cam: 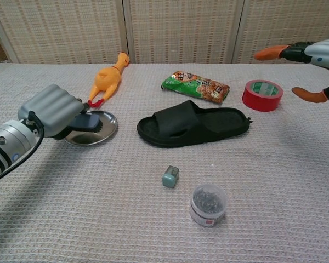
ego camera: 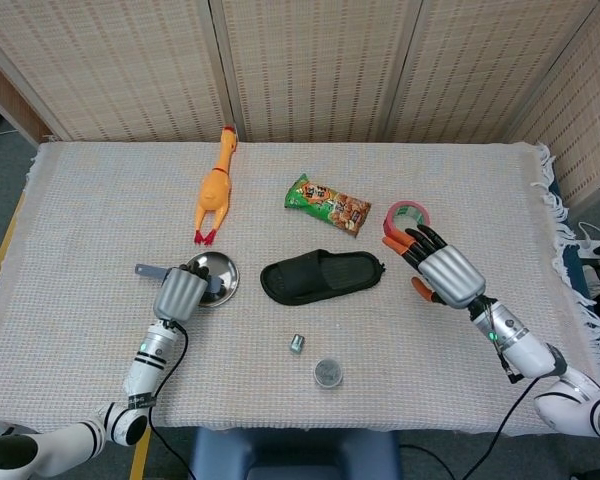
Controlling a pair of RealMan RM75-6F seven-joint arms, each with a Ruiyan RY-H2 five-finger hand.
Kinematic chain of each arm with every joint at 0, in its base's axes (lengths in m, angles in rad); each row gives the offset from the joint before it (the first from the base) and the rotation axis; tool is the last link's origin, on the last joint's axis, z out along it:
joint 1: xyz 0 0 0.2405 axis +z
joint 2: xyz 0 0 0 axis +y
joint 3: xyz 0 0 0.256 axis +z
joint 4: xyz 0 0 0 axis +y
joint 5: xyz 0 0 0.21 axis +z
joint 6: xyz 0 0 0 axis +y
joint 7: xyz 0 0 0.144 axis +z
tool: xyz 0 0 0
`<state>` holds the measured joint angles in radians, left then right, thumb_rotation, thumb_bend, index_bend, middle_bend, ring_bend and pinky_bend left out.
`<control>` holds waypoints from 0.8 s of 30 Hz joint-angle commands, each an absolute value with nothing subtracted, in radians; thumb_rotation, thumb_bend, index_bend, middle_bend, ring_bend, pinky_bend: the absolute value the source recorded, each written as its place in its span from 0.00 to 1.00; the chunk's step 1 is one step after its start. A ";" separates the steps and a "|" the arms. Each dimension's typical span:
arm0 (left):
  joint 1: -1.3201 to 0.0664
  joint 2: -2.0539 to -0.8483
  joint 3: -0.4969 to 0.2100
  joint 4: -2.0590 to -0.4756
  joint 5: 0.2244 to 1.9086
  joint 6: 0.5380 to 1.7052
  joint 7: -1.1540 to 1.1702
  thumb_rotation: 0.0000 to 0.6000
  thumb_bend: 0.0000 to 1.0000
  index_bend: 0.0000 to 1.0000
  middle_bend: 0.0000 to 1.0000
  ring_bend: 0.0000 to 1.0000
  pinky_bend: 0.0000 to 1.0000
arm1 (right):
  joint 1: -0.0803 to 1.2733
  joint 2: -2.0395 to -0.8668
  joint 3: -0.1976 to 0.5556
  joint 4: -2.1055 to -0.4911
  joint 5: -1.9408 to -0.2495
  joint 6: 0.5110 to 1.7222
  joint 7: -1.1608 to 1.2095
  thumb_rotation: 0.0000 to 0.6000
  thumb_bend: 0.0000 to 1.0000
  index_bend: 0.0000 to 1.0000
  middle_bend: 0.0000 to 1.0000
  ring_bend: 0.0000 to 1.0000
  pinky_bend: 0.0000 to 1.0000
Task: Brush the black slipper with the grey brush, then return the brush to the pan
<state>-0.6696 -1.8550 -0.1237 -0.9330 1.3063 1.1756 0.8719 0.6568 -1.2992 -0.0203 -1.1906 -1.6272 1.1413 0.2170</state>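
The black slipper (ego camera: pixel 322 276) (cam: pixel 193 123) lies mid-table, apart from both hands. My left hand (ego camera: pixel 179 293) (cam: pixel 52 110) grips the grey brush (cam: pixel 91 121) (ego camera: pixel 152 271) and holds it low over the metal pan (ego camera: pixel 221 276) (cam: pixel 102 128), with the brush head at the pan's left part. Its handle end sticks out to the left of the hand in the head view. My right hand (ego camera: pixel 439 267) (cam: pixel 310 59) hovers to the right of the slipper with its fingers spread and holds nothing.
A yellow rubber chicken (ego camera: pixel 215 188) lies behind the pan. A green snack packet (ego camera: pixel 327 204) and a red tape roll (ego camera: pixel 406 220) sit behind the slipper. A small grey-green block (cam: pixel 170 176) and a round clear container (cam: pixel 208 204) sit in front of it.
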 commanded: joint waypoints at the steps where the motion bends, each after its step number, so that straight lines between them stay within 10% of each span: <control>1: -0.677 -1.884 -0.130 -0.884 1.318 1.193 0.878 1.00 0.44 0.57 0.76 0.58 0.82 | 0.654 -1.299 -0.018 -1.187 -1.623 1.135 0.215 1.00 0.46 0.00 0.00 0.00 0.00; 24: -0.672 -1.894 -0.165 -0.924 1.248 1.155 0.968 1.00 0.41 0.13 0.14 0.58 0.85 | 0.642 -1.308 0.000 -1.170 -1.618 1.130 0.221 1.00 0.46 0.00 0.00 0.00 0.00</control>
<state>-0.6737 -1.8986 -0.1654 -0.9180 1.2476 1.1522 0.9667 0.6423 -1.3083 0.0000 -1.1699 -1.6180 1.1300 0.2208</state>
